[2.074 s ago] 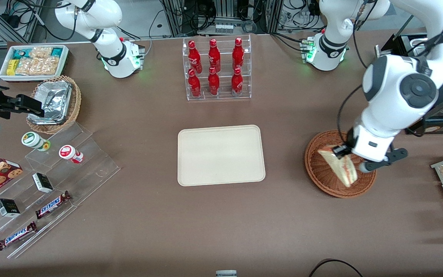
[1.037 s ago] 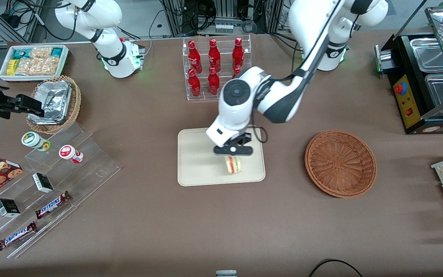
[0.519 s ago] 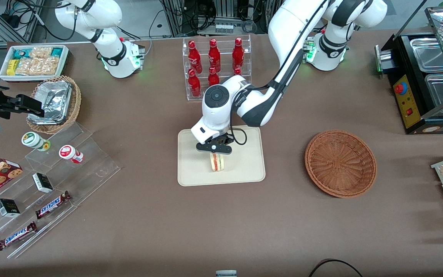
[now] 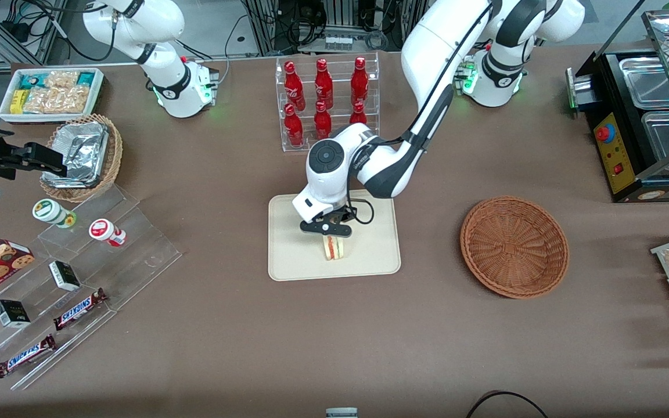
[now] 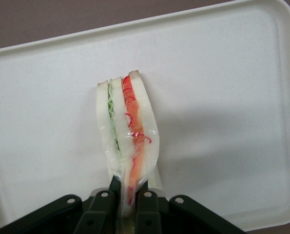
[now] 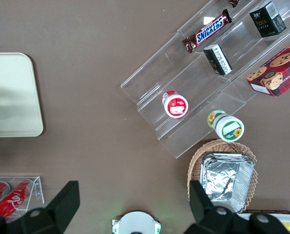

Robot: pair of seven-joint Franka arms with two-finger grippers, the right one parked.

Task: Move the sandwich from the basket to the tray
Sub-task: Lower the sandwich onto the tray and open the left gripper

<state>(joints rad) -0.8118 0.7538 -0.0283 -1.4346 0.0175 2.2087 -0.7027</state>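
The sandwich (image 4: 334, 248) (image 5: 126, 134), a clear-wrapped wedge of pale bread with green and red filling, hangs edge-down over the cream tray (image 4: 294, 255) (image 5: 222, 97). My gripper (image 4: 328, 233) (image 5: 128, 197) is shut on the sandwich's narrow end, directly above the tray's middle. I cannot tell whether the sandwich's low edge touches the tray. The reddish-brown woven basket (image 4: 514, 247) stands empty toward the working arm's end of the table, beside the tray.
An acrylic rack of red bottles (image 4: 326, 104) stands farther from the front camera than the tray. Clear stepped shelves with snack bars and cups (image 4: 79, 261), a tan wicker basket of foil containers (image 4: 82, 157) and a white snack bin (image 4: 50, 93) lie toward the parked arm's end.
My gripper carried the sandwich out of the basket and across to the tray. In the last half second it shifted slightly nearer the front camera and lower over the tray.
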